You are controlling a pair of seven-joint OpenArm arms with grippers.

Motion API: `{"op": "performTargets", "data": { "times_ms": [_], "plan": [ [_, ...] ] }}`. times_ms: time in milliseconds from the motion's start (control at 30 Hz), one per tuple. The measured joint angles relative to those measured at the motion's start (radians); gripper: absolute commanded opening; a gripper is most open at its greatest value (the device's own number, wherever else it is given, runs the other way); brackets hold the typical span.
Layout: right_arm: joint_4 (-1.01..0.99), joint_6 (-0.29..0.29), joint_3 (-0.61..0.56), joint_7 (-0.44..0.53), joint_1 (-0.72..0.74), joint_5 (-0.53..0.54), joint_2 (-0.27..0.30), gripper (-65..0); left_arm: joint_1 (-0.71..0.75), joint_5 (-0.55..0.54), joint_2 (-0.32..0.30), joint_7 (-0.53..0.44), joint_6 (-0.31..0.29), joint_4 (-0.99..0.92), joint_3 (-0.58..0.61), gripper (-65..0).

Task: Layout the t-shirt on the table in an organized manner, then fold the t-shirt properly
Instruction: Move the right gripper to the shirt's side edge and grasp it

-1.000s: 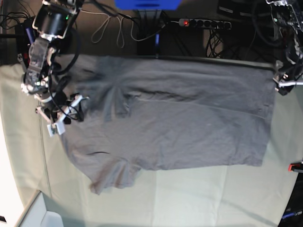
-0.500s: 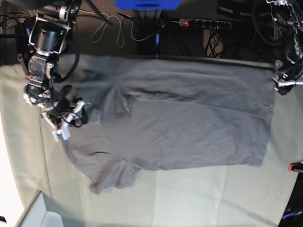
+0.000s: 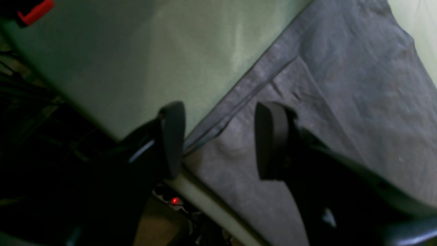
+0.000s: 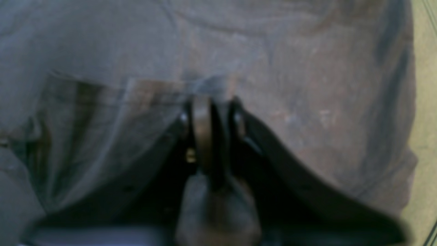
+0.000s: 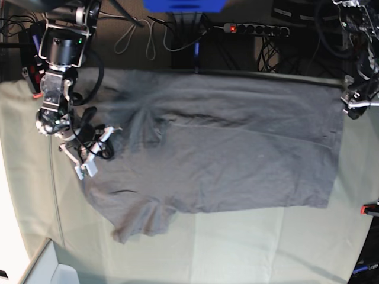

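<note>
The dark grey t-shirt (image 5: 225,154) lies spread across the table (image 5: 249,242), its hem toward the right and a bunched sleeve (image 5: 139,222) at the lower left. My right gripper (image 5: 95,151) sits on the shirt's left end. In the right wrist view it (image 4: 211,102) is shut, pinching a ridge of the t-shirt (image 4: 307,68) fabric. My left gripper (image 5: 354,105) hovers at the hem's far right corner. There it (image 3: 222,140) stands open, one finger over the cloth and one over the t-shirt (image 3: 341,85), with the hem edge between them.
A red clamp is at the table's right edge. A power strip (image 5: 254,28) and cables lie behind the far edge. A white box (image 5: 53,269) sits at the lower left corner. Bare cloth (image 3: 119,68) lies beyond the hem.
My right gripper has slid rightward onto the shirt's left end and closed on the fabric. The left arm has not moved.
</note>
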Motion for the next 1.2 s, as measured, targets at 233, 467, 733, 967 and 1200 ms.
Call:
{"op": "performTargets", "data": {
  "times_ms": [233, 467, 733, 967, 1200],
  "plan": [
    [0.003, 0.0, -0.024, -0.004, 0.043, -0.002, 0.001, -65.0, -0.019, 0.003, 0.0, 0.0, 0.0, 0.0, 0.0, -33.0],
    [0.0, 0.0, -0.024, -0.001, 0.105, 0.001, 0.0, -65.0, -0.019, 0.003, -0.001, 0.0, 0.0, 0.0, 0.0, -33.0],
    [0.0, 0.0, -0.026, -0.002, 0.112, 0.001, 0.0, -65.0, -0.048, 0.002, 0.0, -0.003, 0.003, 0.0, 0.0, -33.0],
    [-0.003, 0.0, -0.026, -0.002, 0.106, 0.0, 0.0, -65.0, -0.177, 0.005, 0.001, -0.003, 0.001, -0.092, 0.005, -32.9],
    [-0.004, 0.0, -0.027, 0.0, 0.092, 0.0, 0.001, -65.0, -0.325, 0.0, -0.002, -0.011, 0.003, -0.278, 0.09, -32.9]
  ]
}}
